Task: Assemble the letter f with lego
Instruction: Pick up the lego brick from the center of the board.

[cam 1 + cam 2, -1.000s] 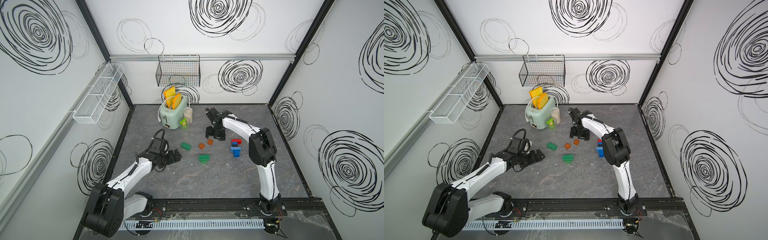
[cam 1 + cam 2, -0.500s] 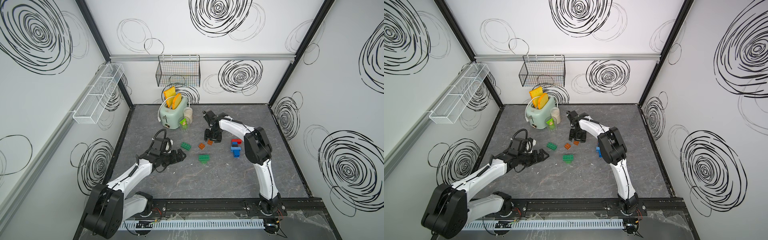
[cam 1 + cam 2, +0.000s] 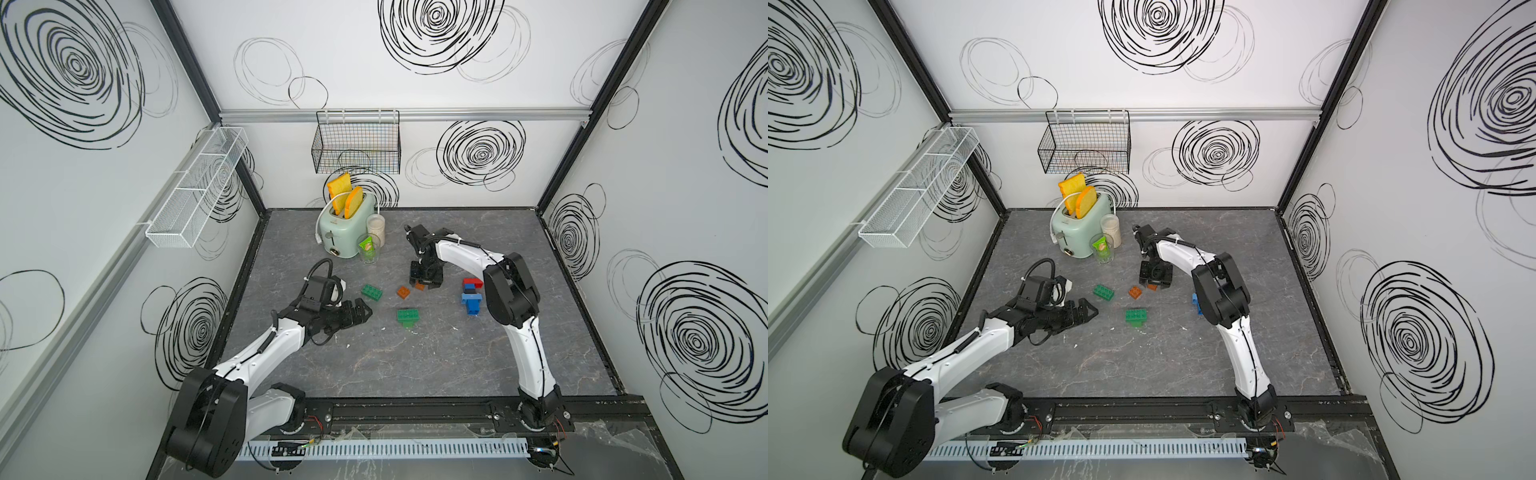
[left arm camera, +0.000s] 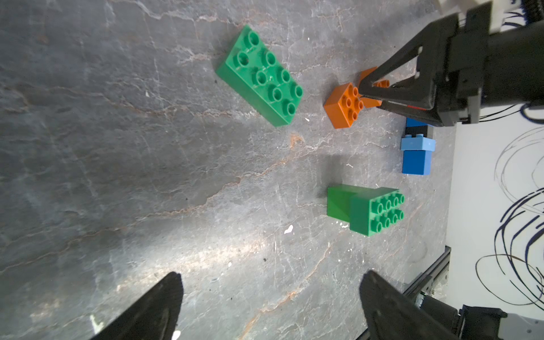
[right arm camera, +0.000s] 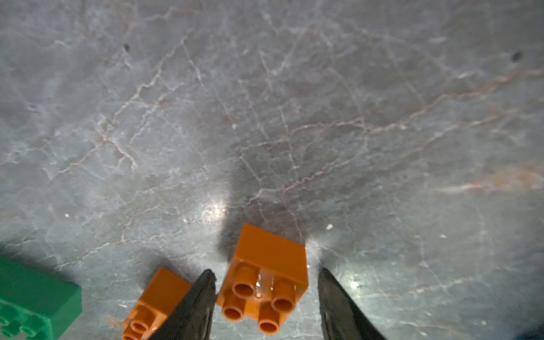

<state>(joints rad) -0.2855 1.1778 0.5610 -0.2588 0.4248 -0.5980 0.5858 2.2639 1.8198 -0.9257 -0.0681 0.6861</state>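
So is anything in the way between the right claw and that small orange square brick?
Nothing visible. The small orange square plastic brick sits between the open fingers of the right gripper. A second orange brick lies just outside one finger, not between them.

Swirl-marked white walls [image 3: 540,62], seemingly marble floor [image 3: 415,365]

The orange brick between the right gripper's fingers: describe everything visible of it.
The orange brick is a small square block of glossy orange plastic with four round hollow studs on top. It sits flat on the grey marbled table, studs up, between the fingers of the right gripper. One finger stands right at its side. The other shows a narrow gap, so the brick is not yet clamped. A second orange brick lies apart, beyond that near finger.
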